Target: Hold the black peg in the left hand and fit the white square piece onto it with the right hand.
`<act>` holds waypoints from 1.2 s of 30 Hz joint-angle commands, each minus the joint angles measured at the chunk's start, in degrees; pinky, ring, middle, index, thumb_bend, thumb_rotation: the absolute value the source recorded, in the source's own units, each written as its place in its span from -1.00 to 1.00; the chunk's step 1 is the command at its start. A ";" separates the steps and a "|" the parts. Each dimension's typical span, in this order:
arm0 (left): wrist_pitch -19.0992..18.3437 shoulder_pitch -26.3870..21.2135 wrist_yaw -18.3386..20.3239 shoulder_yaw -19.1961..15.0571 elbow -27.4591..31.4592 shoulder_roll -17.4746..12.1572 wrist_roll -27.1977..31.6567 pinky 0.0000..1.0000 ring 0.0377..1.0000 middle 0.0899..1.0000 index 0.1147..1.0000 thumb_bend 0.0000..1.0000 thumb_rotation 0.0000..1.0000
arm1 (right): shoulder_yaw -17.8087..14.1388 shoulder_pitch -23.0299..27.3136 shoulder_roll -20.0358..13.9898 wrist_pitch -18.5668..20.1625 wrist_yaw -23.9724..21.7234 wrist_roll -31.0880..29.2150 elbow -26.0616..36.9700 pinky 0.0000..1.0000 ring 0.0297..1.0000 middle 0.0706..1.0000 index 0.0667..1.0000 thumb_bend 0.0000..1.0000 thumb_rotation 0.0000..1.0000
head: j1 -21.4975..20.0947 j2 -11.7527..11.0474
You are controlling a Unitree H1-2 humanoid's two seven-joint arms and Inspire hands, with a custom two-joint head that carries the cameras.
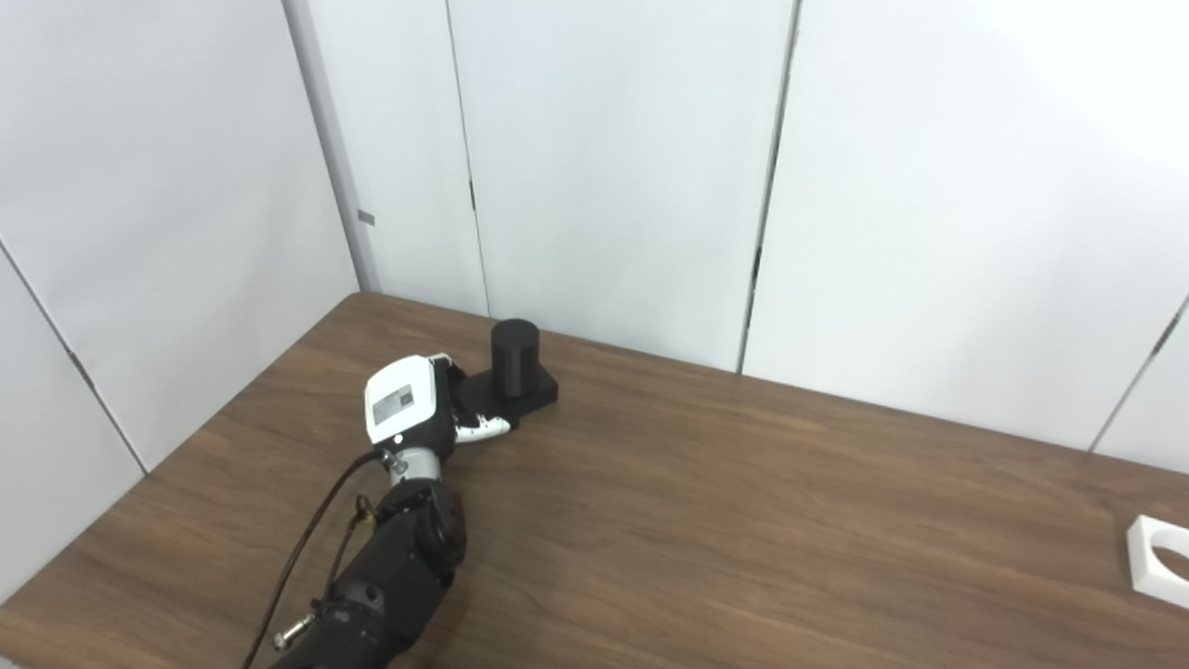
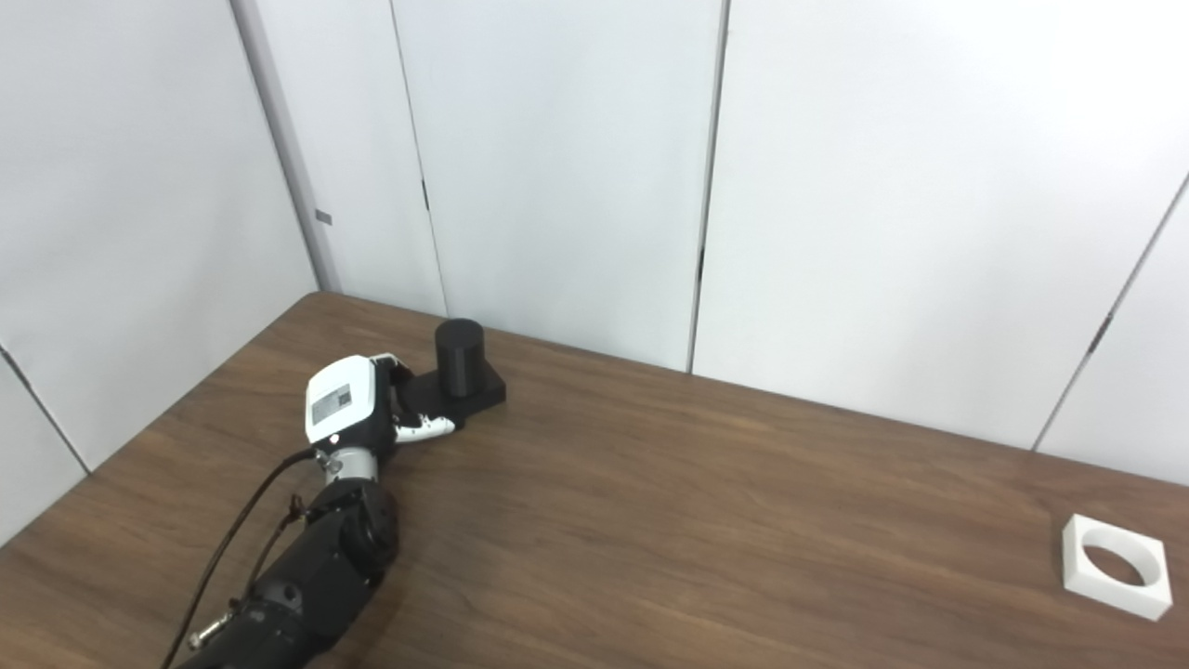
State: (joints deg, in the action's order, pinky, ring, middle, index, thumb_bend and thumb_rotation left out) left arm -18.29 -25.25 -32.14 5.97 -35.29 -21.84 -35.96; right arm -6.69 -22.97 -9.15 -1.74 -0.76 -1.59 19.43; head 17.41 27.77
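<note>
The black peg (image 1: 516,358) is a short upright cylinder on a flat black square base (image 1: 534,395), standing on the table at the far left. My left hand (image 1: 409,404) is at the base's left side, with its white back toward me. Its thumb (image 1: 485,428) lies along the base's near edge and its fingers are still closing, so it does not yet grip the base. The white square piece (image 2: 1115,565), with a round hole through it, lies flat at the table's right edge, far from the peg. My right hand is not in view.
The brown wooden table (image 1: 743,520) stands against white wall panels (image 1: 613,158) at the back and left. My left forearm (image 1: 390,576) and its cable cross the table's near-left corner.
</note>
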 commanded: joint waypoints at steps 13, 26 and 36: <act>0.45 8.40 8.09 -0.21 22.88 -0.49 0.13 0.31 0.44 0.26 -0.17 0.05 -0.89 | 1.45 0.06 0.44 2.19 0.03 3.21 1.68 1.00 0.95 0.85 0.94 0.18 1.00 | -6.07 2.94; -0.90 22.42 22.09 2.32 53.55 4.68 -1.72 0.29 0.50 0.33 -0.17 0.04 -0.90 | 2.10 -1.45 0.56 6.53 -0.78 3.27 6.72 1.00 0.95 0.86 0.97 0.09 1.00 | -10.99 7.63; 2.59 31.35 29.52 7.28 62.91 7.51 -3.97 0.38 0.56 0.39 -0.17 0.04 -0.91 | 2.84 -1.84 0.70 7.94 -0.85 3.41 10.06 0.95 0.92 0.84 0.96 -0.10 1.00 | -13.98 11.50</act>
State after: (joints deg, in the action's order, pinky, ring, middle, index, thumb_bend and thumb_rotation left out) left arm -18.12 6.67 -2.68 12.98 24.95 -14.47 -38.63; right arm -3.70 -24.81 -8.56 6.56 -1.01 2.41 27.46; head 3.78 38.85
